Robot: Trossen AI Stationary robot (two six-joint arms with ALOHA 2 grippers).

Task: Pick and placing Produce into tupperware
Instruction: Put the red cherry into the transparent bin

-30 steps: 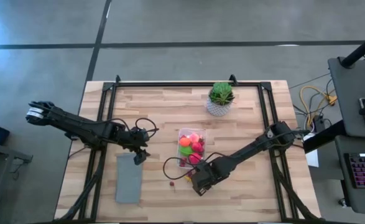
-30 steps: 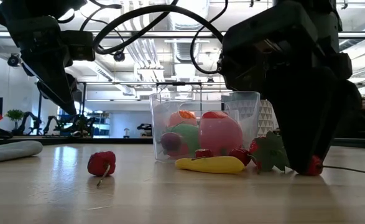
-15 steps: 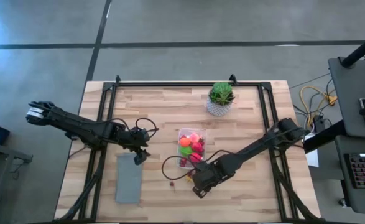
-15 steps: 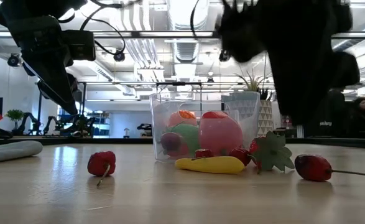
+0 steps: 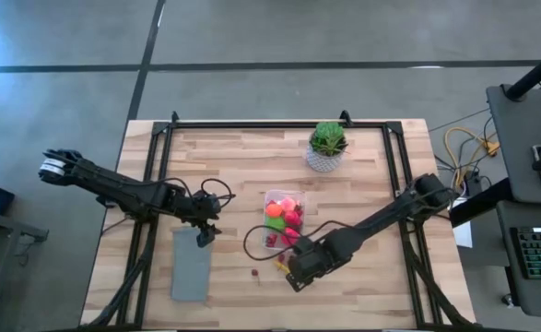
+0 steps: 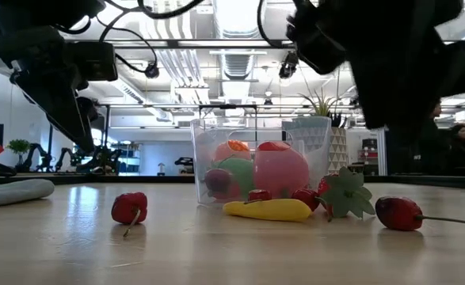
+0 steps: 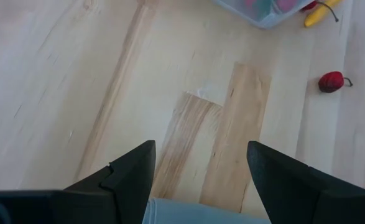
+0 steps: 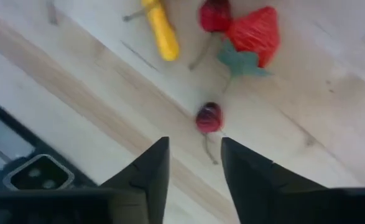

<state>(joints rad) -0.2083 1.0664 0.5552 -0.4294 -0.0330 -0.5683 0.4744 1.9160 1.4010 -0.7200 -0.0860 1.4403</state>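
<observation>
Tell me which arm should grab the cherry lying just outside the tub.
Right. The right gripper hangs open directly over the cherry near the tupperware; the left gripper sits over the grey mat, farther off.

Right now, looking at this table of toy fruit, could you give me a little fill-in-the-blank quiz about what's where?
1. The right gripper hangs open above a small red ____ with a stem.
2. The yellow piece lies ____ the clear tub, on the table.
3. The left gripper is open over the ____ rectangle.

Missing words: cherry; outside; grey
</observation>
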